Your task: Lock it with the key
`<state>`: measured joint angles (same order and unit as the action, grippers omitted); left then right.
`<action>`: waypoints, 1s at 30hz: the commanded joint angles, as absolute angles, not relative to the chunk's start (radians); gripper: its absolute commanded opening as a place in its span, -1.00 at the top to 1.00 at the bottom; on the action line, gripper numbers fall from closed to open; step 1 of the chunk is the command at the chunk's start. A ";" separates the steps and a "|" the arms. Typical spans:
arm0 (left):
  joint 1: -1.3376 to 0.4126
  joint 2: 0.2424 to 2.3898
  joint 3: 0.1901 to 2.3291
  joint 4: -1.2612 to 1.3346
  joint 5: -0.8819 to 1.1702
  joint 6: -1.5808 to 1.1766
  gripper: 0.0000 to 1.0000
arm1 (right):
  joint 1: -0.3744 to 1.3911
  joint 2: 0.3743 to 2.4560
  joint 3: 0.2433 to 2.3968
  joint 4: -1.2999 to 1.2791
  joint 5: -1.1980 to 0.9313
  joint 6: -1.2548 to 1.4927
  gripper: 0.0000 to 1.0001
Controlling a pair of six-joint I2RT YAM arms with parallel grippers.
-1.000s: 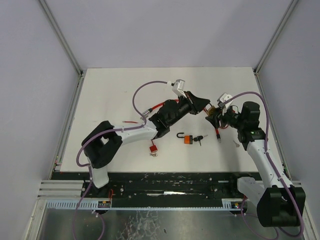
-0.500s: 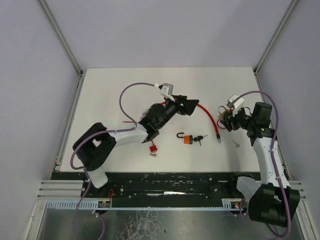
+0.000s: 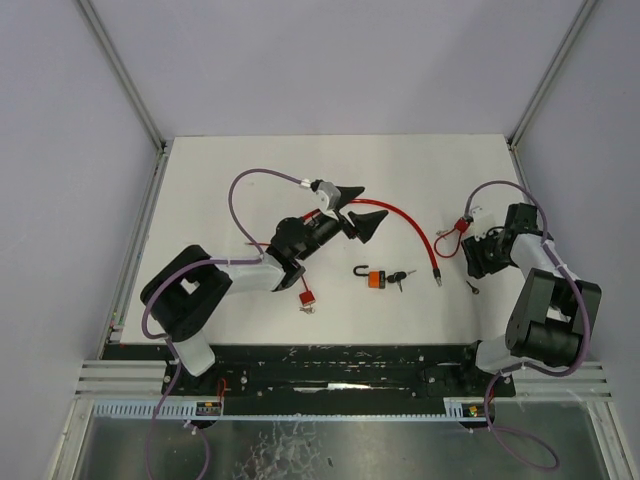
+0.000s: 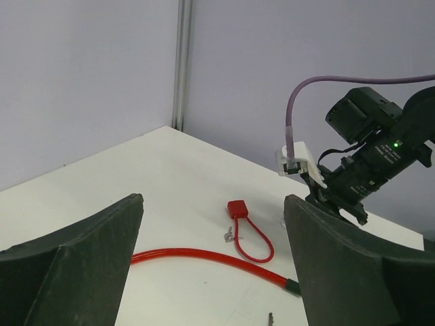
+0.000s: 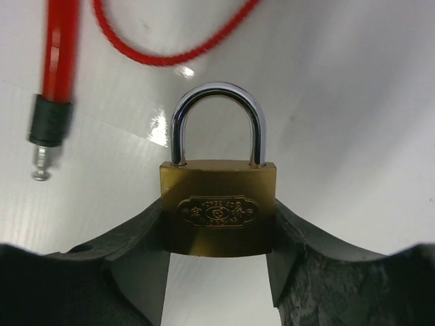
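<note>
A brass padlock (image 5: 219, 214) with its steel shackle pushed in sits between the fingers of my right gripper (image 5: 219, 238), which is shut on its body, low over the table at the right (image 3: 474, 250). No key shows in it from this side. My left gripper (image 3: 360, 208) stands open and empty near the table's middle, apart from the padlock; in its own view nothing is between the fingers (image 4: 68, 272). A small loose key (image 3: 472, 287) lies near the right gripper. Another key (image 4: 270, 318) shows at the bottom edge of the left wrist view.
A thick red cable (image 3: 410, 225) curves across the table between the grippers. A thin red cable lock (image 4: 238, 208) with a small key (image 4: 229, 234) lies by the right gripper. An orange padlock (image 3: 375, 278) with open shackle and keys (image 3: 398, 277) lies centre front. A small red padlock (image 3: 307, 298) lies front left.
My left gripper has opened and pulled back to the left, away from the brass padlock. The right gripper has swung right and lower with the padlock still in it.
</note>
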<state>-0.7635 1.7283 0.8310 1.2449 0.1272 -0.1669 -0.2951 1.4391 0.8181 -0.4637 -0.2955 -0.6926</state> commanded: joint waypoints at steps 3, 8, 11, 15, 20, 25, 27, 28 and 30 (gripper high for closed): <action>-0.752 1.704 0.817 1.352 0.179 -0.088 -0.67 | -0.363 1.507 0.896 -0.505 -0.254 -0.689 0.76; -0.752 1.716 0.823 1.358 0.217 -0.091 -0.67 | -0.373 1.554 0.897 -0.508 -0.238 -0.685 0.60; -0.752 1.722 0.825 1.359 0.228 -0.090 -0.68 | -0.378 1.578 0.906 -0.518 -0.240 -0.682 0.40; -0.752 1.729 0.828 1.357 0.233 -0.087 -0.68 | -0.384 1.579 0.908 -0.524 -0.243 -0.678 0.02; -0.747 1.728 0.830 1.350 0.264 -0.088 -0.68 | -0.393 1.544 0.907 -0.533 -0.272 -0.676 -0.27; -0.744 1.725 0.835 1.337 0.294 -0.087 -0.68 | -0.398 1.518 0.910 -0.547 -0.299 -0.681 -0.41; -0.741 1.724 0.834 1.333 0.307 -0.088 -0.68 | -0.399 1.502 0.915 -0.552 -0.306 -0.681 -0.42; -0.738 1.723 0.833 1.332 0.316 -0.090 -0.68 | -0.399 1.488 0.915 -0.551 -0.308 -0.681 -0.43; -0.732 1.720 0.831 1.335 0.333 -0.102 -0.68 | -0.400 1.442 0.915 -0.546 -0.312 -0.679 -0.43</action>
<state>-0.7460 1.7287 0.8227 1.2720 0.2867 -0.1143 -0.3950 1.5288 0.8726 -0.5274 -0.2756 -0.6811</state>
